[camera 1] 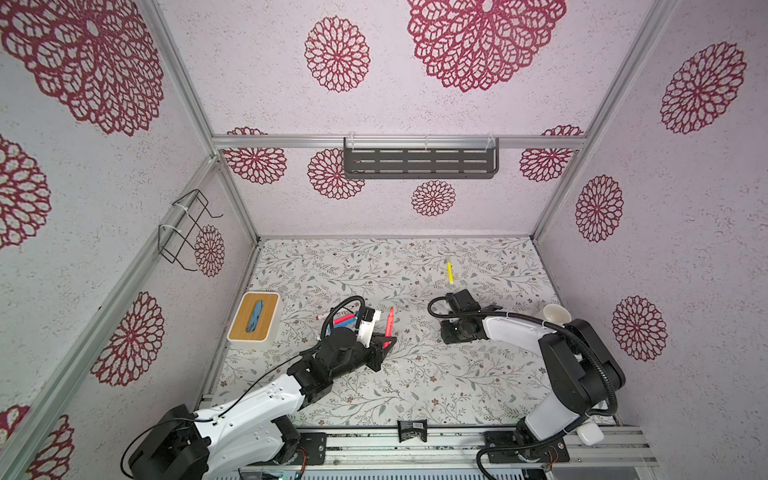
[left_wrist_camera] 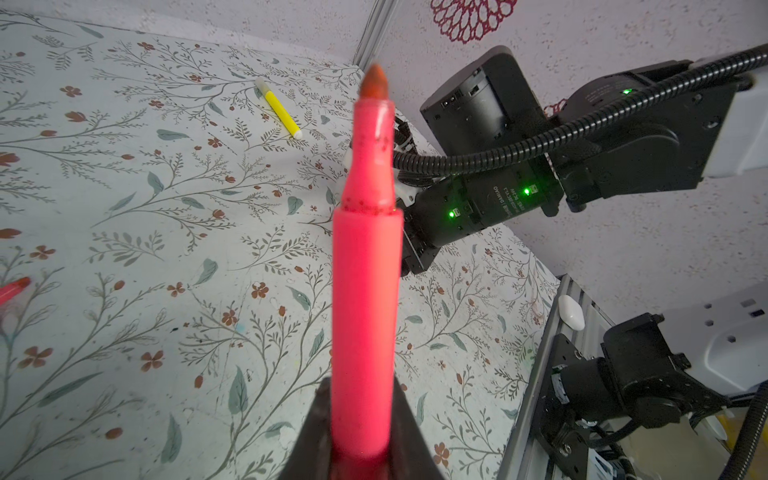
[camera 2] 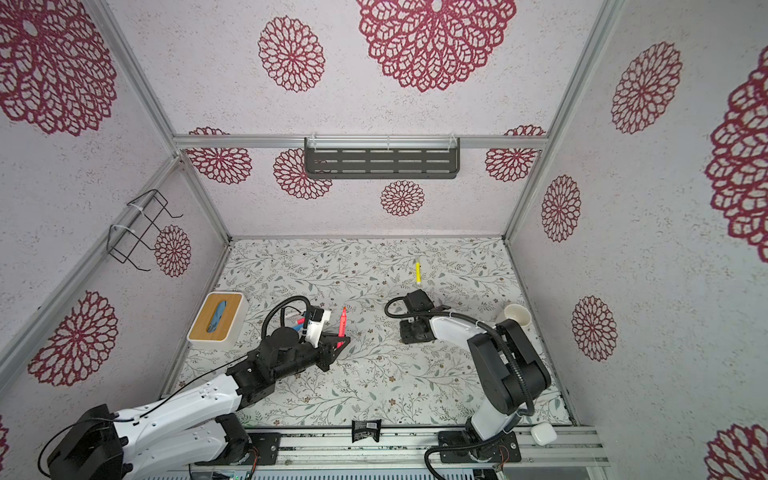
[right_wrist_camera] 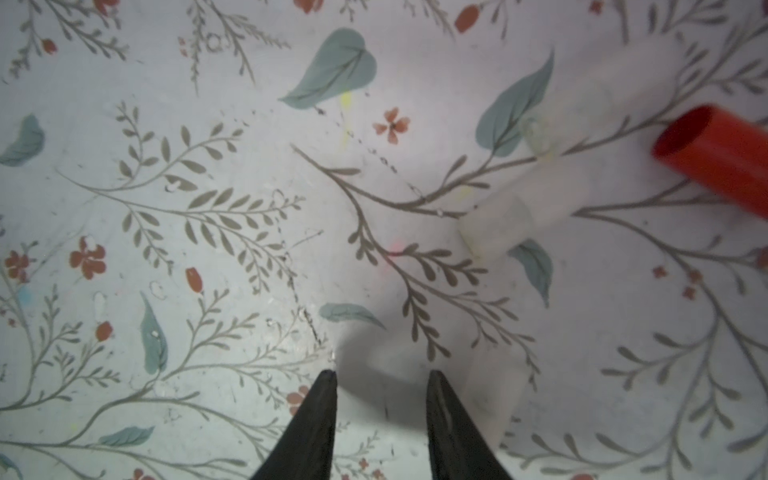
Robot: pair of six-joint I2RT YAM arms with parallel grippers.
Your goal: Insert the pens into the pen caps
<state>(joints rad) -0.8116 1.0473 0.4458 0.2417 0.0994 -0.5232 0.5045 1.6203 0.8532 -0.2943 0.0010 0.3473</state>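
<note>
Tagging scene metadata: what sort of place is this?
Likely an enclosed robot test cell dressed to look homely: aluminium frame, patterned wall panels, floral tabletop with a tissue box.

I work in a robot lab test cell: aluminium frame bars (camera 1: 282, 142) box in flower-papered wall panels (camera 1: 374, 216), a floral sheet (camera 1: 415, 374) covers the table, and my left arm (camera 1: 257, 409) and right arm (camera 1: 573, 374) are mounted on a metal rail (camera 1: 457, 440) along the near edge.

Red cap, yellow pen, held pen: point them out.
red cap (right_wrist_camera: 721, 162), right wrist view, outer side wall.
yellow pen (camera 1: 450, 272), in a top view, mid-barrel.
held pen (left_wrist_camera: 365, 291), left wrist view, mid-barrel.
</note>
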